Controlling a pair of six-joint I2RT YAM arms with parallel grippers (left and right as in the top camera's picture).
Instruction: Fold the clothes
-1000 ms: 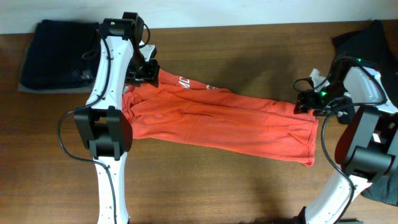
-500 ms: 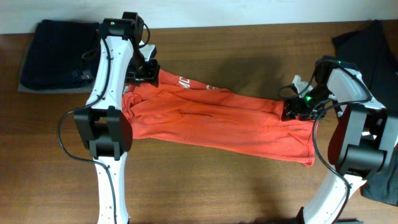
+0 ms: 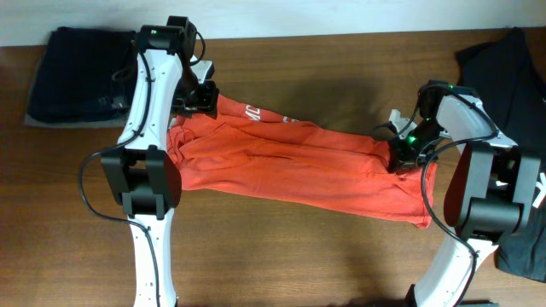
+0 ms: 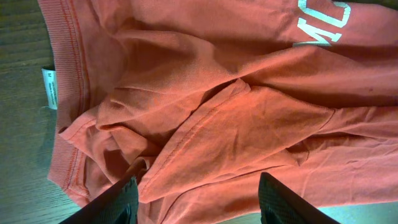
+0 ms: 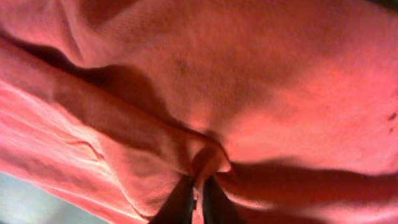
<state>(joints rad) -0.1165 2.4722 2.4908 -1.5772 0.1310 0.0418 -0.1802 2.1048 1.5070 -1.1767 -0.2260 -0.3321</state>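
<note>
The red-orange T-shirt lies stretched lengthwise across the counter, seemingly laid out for a fold, with the jaws of the right gripper clenched on a pinched ridge of cloth near its hem end and the jaws of the left gripper spread above its collar end, grasping nothing.

T-shirt: red-orange, white lettering | table: brown wood | folded garments: dark navy

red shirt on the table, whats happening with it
Two robot arms are working on the shirt, which lies stretched across the table. The right fingers are shut on a pinch of fabric near the hem end. The left fingers stand open over the collar end, gripping nothing.
</note>
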